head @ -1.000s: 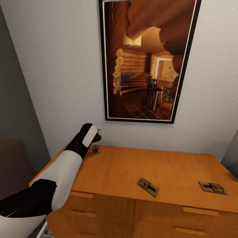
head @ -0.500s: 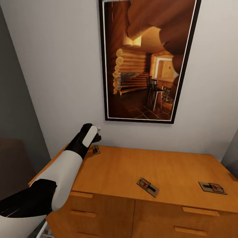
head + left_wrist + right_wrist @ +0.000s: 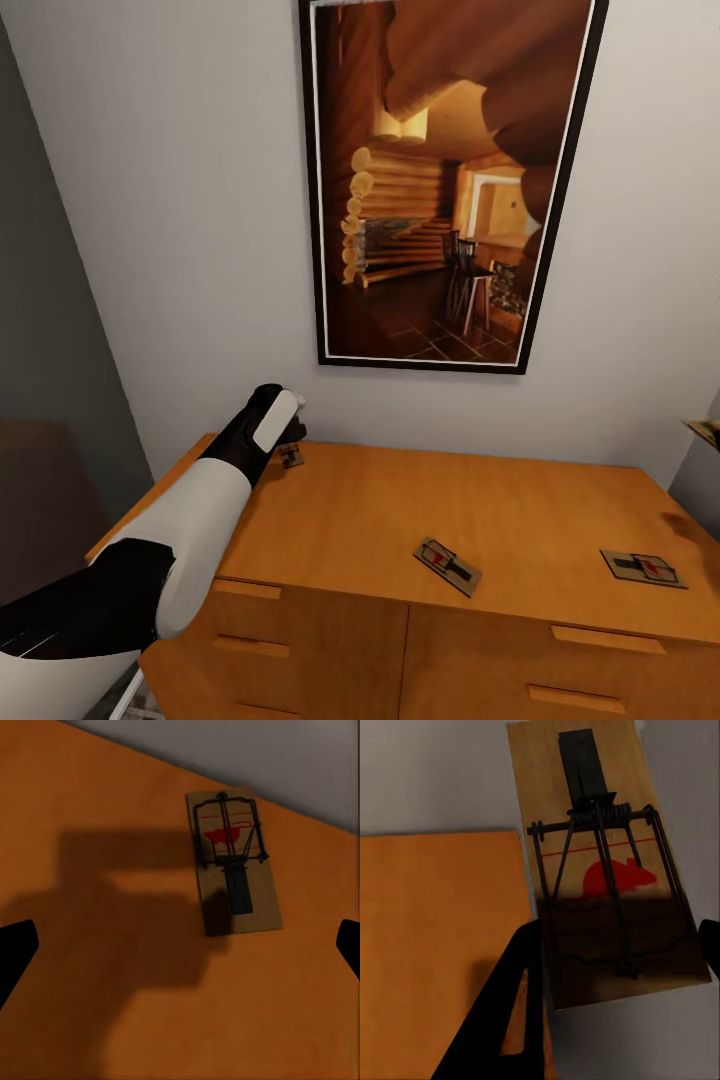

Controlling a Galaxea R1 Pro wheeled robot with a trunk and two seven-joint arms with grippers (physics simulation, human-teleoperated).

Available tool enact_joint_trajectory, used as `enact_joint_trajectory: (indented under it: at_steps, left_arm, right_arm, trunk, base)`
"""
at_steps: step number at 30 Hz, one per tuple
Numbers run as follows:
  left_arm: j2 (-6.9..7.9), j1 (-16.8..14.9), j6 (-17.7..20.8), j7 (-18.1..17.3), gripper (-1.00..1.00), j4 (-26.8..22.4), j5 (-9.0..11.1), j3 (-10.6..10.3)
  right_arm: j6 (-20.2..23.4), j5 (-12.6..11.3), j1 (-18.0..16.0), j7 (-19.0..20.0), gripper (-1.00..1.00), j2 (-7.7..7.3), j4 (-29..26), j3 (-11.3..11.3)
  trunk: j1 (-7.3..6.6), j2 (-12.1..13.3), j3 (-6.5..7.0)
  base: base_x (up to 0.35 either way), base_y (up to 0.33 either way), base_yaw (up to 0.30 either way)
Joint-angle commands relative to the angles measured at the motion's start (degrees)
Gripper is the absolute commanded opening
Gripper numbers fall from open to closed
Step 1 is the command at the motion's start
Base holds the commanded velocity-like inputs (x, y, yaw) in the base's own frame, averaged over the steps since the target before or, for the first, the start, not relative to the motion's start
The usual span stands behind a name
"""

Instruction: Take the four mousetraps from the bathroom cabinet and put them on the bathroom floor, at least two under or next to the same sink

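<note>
- Left gripper (image 3: 292,432) hangs over the back left corner of the cabinet (image 3: 380,520), fingers spread wide; one mousetrap (image 3: 232,870) lies flat on the top between them, untouched, close to the grey wall (image 3: 180,250).
- Right gripper (image 3: 619,945) pinches a second mousetrap (image 3: 607,862) beyond the cabinet's right edge, its corner peeking in at the head view's right border (image 3: 706,431).
- Two more traps rest on the top: one near the front middle (image 3: 447,566), one toward the right end (image 3: 643,568).
- A framed log-cabin picture (image 3: 440,180) hangs above; nothing blocks either trap.
</note>
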Motion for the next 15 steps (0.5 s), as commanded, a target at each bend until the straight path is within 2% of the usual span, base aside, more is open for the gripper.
enact_joint_trajectory:
  at_steps: [1,3,8,15]
  left_arm:
    - [0.0,0.0,0.1,0.5,1.0,-0.1,0.5,-0.1]
    - [0.0,0.0,0.2,0.4,1.0,-0.1,0.5,-0.1]
    - [0.0,0.0,0.3,0.4,1.0,-0.1,0.6,-0.1]
    - [0.0,0.0,0.3,0.2,1.0,-0.1,0.6,-0.1]
  right_arm:
    - [0.2,-0.1,-0.1,0.5,-1.0,0.02,-0.8,0.2]
    - [0.2,-0.1,-0.1,2.9,-1.0,0.28,-3.8,1.1]
    - [0.2,0.0,-0.1,5.9,-1.0,0.4,-7.4,3.9]
    - [0.2,-0.1,-0.1,7.0,-1.0,0.29,-8.4,4.9]
  trunk:
    - [0.0,0.0,-0.08]
    - [0.0,0.0,-0.08]
    - [0.0,0.0,-0.08]
    - [0.0,0.0,-0.08]
  base:
    - [0.0,0.0,0.0]
    - [0.0,0.0,0.0]
    - [0.0,0.0,0.0]
    - [0.0,0.0,0.0]
